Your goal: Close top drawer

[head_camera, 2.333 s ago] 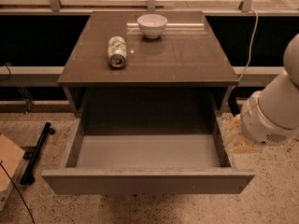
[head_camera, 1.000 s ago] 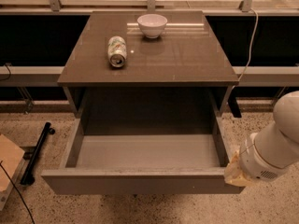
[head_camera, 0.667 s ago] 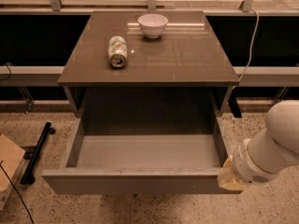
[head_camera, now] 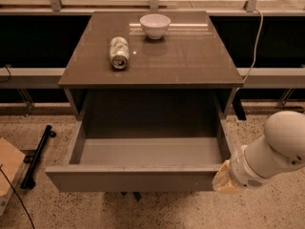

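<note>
Near right of the scene, at the right end of the drawer front, sits your gripper. Its pale tip is touching the panel's corner. Wide or narrow: can't tell, as the arm's own bulk hides it.

The top drawer is pulled most of the way out toward the near side, under the tabletop, with nothing showing on its floor. The bowl and the can, which lies on its side, are on the tabletop, well apart from the arm, and play no part.

Step in hand, as I judge it: pushing the drawer shut. The drawer looks a little less than fully open, so closing has begun.

Next move: keep pushing the front panel straight toward the far side. You'd do better pushing closer to the middle, since pushing at this corner could skew the drawer on its runners.

Versus 2.3 s ago: the arm was beside the drawer's right wall, farther back and higher. It has come nearer and lower, to the front corner. Drawer has gone in a little; bowl and can are unchanged.
</note>
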You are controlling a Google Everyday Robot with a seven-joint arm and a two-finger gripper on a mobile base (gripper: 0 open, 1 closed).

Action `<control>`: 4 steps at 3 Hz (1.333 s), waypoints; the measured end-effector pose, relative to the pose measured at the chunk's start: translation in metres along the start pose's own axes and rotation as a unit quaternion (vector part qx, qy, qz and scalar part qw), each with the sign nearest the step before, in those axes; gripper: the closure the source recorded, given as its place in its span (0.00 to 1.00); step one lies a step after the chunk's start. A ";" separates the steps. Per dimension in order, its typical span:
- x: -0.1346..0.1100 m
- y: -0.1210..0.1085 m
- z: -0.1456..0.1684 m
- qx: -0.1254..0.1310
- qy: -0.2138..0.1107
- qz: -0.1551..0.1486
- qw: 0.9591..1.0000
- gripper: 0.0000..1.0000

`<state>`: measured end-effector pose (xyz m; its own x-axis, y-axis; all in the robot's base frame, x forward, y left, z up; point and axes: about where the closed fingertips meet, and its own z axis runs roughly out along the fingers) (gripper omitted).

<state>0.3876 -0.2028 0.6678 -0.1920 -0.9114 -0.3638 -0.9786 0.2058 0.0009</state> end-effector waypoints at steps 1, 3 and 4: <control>-0.007 -0.018 0.006 -0.006 -0.057 0.001 0.998 1.00; -0.015 -0.036 0.009 0.025 -0.084 -0.002 0.996 1.00; -0.024 -0.054 0.015 0.047 -0.103 -0.010 0.993 1.00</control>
<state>0.4462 -0.1869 0.6626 -0.1439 -0.8251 -0.5463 -0.9689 0.2297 -0.0917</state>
